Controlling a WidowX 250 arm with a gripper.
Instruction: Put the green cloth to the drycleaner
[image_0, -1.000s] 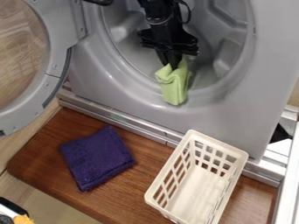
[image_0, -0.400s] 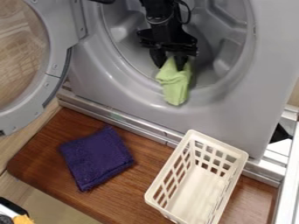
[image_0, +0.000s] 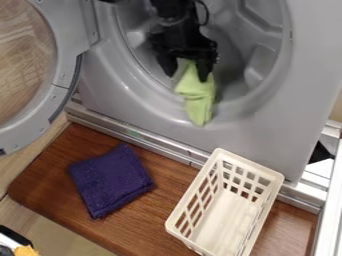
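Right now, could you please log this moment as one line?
gripper: open at green cloth | green cloth: over machine opening's lower rim | purple cloth: on wooden board | basket: on wooden board

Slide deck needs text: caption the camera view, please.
Open claw above a green cloth draped over the dryer's rim.

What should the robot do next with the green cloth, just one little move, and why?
Probably close the gripper on the green cloth and nudge it farther into the machine. The gripper's fingers are spread apart by the cloth's top, and its lower end hangs over the opening's rim, so it might slip out if left there.
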